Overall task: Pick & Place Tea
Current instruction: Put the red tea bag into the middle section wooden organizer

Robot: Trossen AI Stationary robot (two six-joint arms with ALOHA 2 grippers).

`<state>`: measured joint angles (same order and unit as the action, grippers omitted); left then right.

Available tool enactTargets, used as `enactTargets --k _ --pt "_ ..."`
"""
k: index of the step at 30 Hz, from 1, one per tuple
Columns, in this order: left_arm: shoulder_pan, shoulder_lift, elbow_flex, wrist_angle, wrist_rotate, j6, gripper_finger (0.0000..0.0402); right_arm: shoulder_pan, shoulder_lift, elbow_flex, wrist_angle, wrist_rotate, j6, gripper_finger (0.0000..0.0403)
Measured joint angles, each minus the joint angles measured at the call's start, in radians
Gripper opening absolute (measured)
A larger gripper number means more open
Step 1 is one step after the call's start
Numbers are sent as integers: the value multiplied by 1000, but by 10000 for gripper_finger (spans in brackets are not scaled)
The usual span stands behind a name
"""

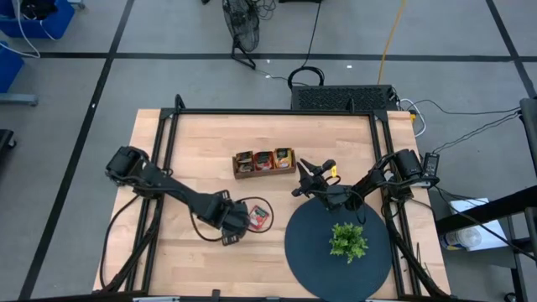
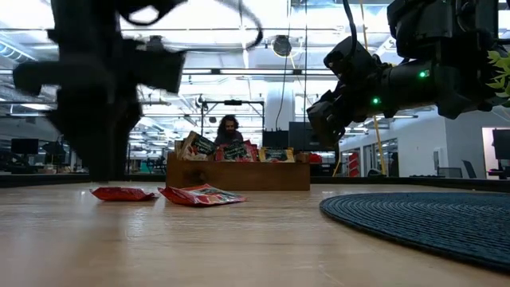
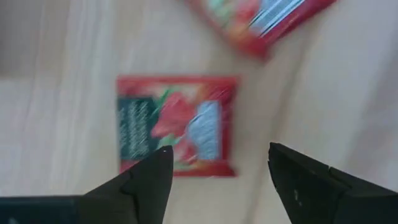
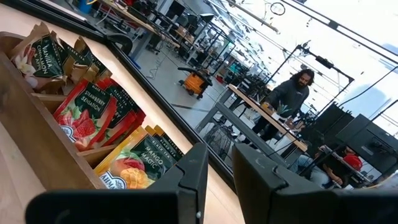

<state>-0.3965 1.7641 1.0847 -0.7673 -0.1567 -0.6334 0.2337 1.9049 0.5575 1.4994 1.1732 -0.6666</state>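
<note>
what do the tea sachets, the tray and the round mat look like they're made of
Tea sachets: probably foil or coated paper, glossy, given the printed sheen and crimped edges.
Tray: looks like wood, plain brown, matte.
Round mat: apparently woven fabric or fibre, dark; ribbed texture shows in the low view.

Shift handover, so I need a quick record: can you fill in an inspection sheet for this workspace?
Surface: wooden table, round dark mat at the right.
Job's things: two red tea sachets lying flat near the left hand; more standing in the wooden tray.
Clutter: small green plant on the mat.
Hands: left open above a sachet; right hand raised near the tray, holding nothing.
Cables: several on the floor behind the table.
Surroundings: person at a far bench.
</note>
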Motion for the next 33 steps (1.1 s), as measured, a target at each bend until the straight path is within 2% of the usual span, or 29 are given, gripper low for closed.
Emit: enactTargets --k 5,13,21,25,29,31,33 --pt "26 1 -58 30 -8 2 247 0 0 0 0 0 0 61" --pt "57 -5 -131 197 41 3 226 0 0 0 0 0 0 61" --pt "60 -3 -132 200 35 21 199 0 0 0 0 0 0 61" --pt "56 -2 -124 185 43 82 156 0 0 0 0 0 0 61" --pt "42 7 -69 82 32 177 79 0 0 0 0 0 0 61" --pt "37 6 -27 31 2 223 32 0 0 0 0 0 1 61" --pt "34 5 25 -28 -41 253 13 0 0 0 0 0 1 61"
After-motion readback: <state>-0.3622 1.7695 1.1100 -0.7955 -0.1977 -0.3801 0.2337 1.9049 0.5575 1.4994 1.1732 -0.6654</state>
